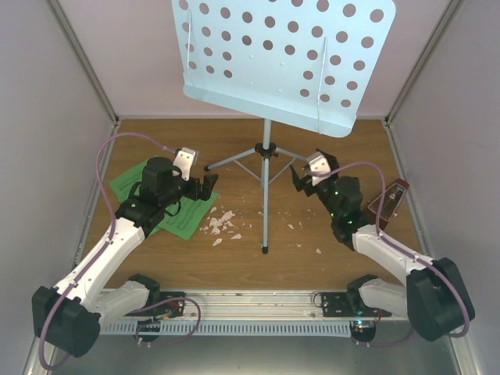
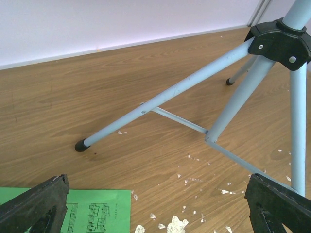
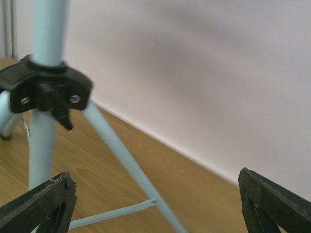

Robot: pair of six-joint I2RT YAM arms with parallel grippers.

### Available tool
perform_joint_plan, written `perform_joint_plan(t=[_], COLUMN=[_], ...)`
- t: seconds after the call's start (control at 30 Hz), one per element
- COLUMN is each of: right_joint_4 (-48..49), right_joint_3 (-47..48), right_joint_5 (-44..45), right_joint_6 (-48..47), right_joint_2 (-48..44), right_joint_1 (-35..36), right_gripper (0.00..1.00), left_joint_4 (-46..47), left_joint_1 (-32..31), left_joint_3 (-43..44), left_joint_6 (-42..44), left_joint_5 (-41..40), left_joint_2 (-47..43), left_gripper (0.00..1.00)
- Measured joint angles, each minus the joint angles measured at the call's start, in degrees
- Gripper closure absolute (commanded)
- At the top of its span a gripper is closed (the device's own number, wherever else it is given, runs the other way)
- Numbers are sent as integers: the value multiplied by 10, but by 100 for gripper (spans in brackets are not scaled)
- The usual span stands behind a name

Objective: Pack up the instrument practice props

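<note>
The pale blue perforated music stand (image 1: 289, 58) stands at the back middle on silver tripod legs (image 1: 266, 195). Its legs also show in the left wrist view (image 2: 165, 99) and the right wrist view (image 3: 121, 160). Green sheet-music pages (image 1: 168, 205) lie on the left, partly under my left arm; a corner shows in the left wrist view (image 2: 97, 211). The reddish-brown metronome (image 1: 391, 199) stands at the right behind my right arm. My left gripper (image 1: 209, 186) is open, left of the tripod. My right gripper (image 1: 301, 178) is open, right of the tripod's hub.
White crumbs (image 1: 221, 224) lie scattered on the wooden table (image 1: 234, 258) between the pages and the front tripod leg. Pale walls enclose the table at the back and both sides. A metal rail (image 1: 258, 301) runs along the near edge.
</note>
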Motion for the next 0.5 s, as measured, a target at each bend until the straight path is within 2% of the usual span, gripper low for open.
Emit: perform_joint_plan(t=[0.13,0.33,0.5], right_joint_4=[-59,-147,-168], right_joint_3=[3,12,17], right_joint_5=[-16,-75,-126], right_joint_6=[137,331,561], right_joint_2=[-30,-78,-86], right_joint_1=[-30,-33,-33], right_gripper=[7,9,10], left_joint_4=[0,0,0], left_joint_1=[0,-1,-3], left_joint_3=[0,0,0], left_joint_6=[0,0,0], left_joint_5=[0,-1,-2], left_joint_2=[0,0,0], left_gripper=[1,1,1])
